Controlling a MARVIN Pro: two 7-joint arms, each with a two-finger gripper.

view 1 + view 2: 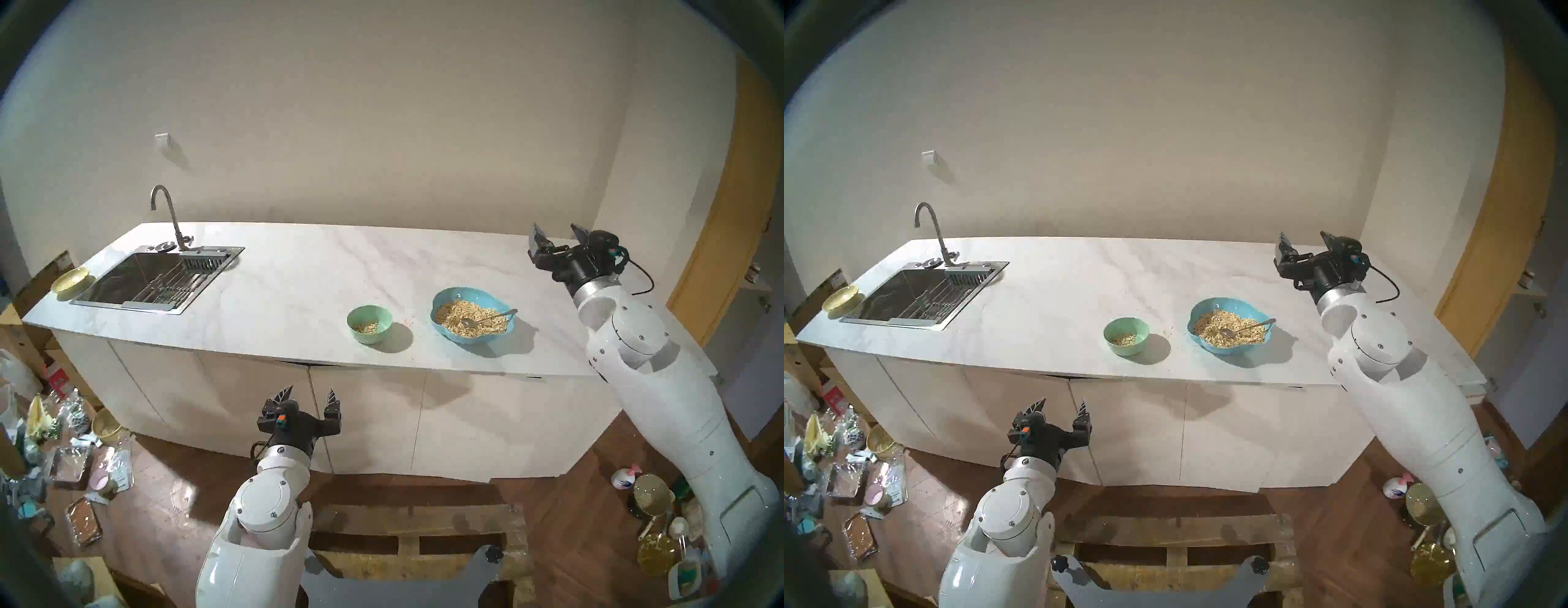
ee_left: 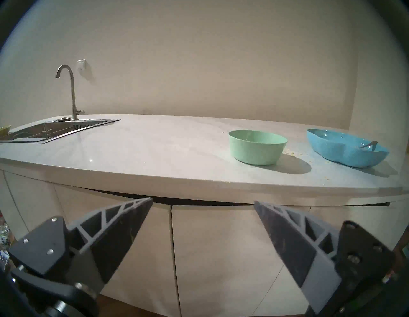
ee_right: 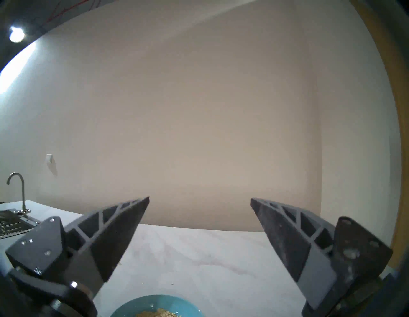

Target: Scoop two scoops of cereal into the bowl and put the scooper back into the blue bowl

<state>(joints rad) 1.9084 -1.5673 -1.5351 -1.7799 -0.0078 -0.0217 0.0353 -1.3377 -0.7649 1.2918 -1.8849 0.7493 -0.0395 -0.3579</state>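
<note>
The mint-green bowl (image 1: 369,324) stands near the counter's front edge with a little cereal (image 1: 366,327) in its bottom. To its right sits the wide blue bowl (image 1: 449,295), heaped with cereal (image 1: 454,320). The silver scooper (image 1: 488,317) lies in that heap, its handle resting on the right rim. My right gripper (image 1: 556,234) hangs open and empty above the counter, behind and to the right of the blue bowl (image 3: 141,305). My left gripper (image 1: 310,392) is open and empty, in front of the counter's front edge and a little above its top, facing the cabinet doors; the left wrist view shows the green bowl (image 2: 257,147) and blue bowl (image 2: 345,152).
A steel sink (image 1: 152,276) with a tall faucet (image 1: 167,216) takes the counter's left end, a yellow-green dish (image 1: 70,282) beside it. A few spilled flakes (image 1: 408,319) lie between the two bowls. Clutter covers the floor on both sides, and a wooden pallet (image 1: 407,522) lies in front.
</note>
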